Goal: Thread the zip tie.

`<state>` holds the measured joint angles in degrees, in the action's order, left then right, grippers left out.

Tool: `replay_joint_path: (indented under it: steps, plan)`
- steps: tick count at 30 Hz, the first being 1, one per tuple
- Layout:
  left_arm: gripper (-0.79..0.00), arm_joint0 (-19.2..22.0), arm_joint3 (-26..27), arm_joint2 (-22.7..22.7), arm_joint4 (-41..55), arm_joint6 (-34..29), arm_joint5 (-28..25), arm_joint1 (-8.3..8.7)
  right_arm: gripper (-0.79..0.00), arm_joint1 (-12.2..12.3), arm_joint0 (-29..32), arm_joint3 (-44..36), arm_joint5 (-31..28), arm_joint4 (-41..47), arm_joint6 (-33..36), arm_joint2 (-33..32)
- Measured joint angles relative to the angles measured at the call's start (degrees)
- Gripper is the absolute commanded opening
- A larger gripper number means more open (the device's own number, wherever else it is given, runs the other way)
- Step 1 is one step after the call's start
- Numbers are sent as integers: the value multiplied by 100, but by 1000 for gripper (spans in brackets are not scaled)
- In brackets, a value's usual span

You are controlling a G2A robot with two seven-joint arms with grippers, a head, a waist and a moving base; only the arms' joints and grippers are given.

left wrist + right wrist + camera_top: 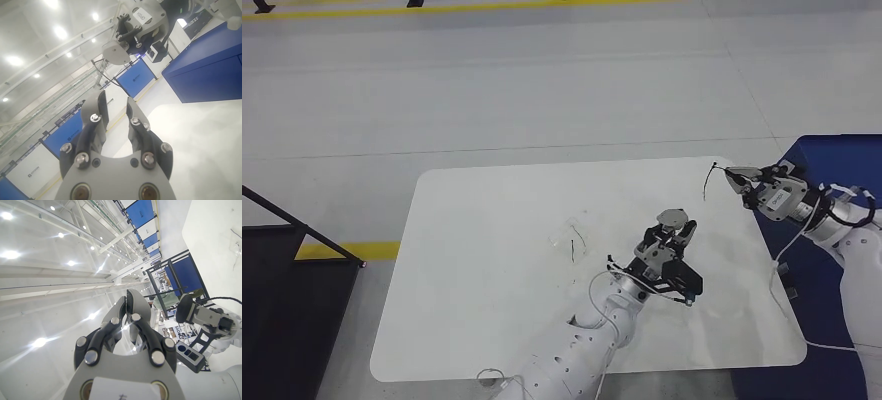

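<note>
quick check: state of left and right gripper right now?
Left gripper: open, holding nothing.
Right gripper: shut on the zip tie.

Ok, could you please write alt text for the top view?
The right gripper, at the far right edge of the white table, holds a black zip tie. The left gripper, mid-table, is open and empty.

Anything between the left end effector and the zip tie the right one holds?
Nothing visible. The left end effector, open, faces the zip tie pinched in the right end effector, with open air between them.
</note>
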<state>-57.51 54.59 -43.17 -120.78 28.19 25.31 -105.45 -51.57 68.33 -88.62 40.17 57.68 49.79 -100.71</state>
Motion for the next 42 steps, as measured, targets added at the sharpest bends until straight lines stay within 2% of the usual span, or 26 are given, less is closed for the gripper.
replay_joint_path:
  steps: [5,8,12,15,18,22,25,27,32,35,42]
  plan:
    - [0,-31,124,-176,578,-113,-481,-2,-785,12,-15,8,31,-22,25,-2]
    - [0,-8,233,-353,827,-526,-824,23,-785,11,-14,8,30,-22,24,-2]
    - [0,-151,871,-695,1482,-892,-1750,105,-785,12,42,3,151,163,-4,-18]
    - [0,-465,1751,-1160,1749,-1095,-2379,264,-785,48,81,-143,468,265,181,-61]
    - [0,-1012,3035,-1692,1844,-1618,-3034,451,-785,81,138,-340,740,359,363,-99]
    - [0,-1925,5124,-2515,2586,-2718,-4342,673,-785,110,187,-688,1017,512,413,-87]
    - [0,-2389,6119,-3137,3271,-3482,-5093,785,-785,115,194,-745,1012,501,398,-90]
    - [0,-2441,6274,-3260,3345,-3792,-5210,800,-785,114,193,-738,1009,500,398,-90]
    - [0,-2427,6226,-3222,3312,-3628,-5162,796,-785,104,217,-892,867,569,483,-57]
    - [0,-2427,6228,-3224,3313,-3635,-5163,797,-785,99,364,-1473,831,1222,601,229]
    - [0,-2427,6228,-3224,3314,-3636,-5164,797,-785,120,216,-2691,1460,2736,-67,695]
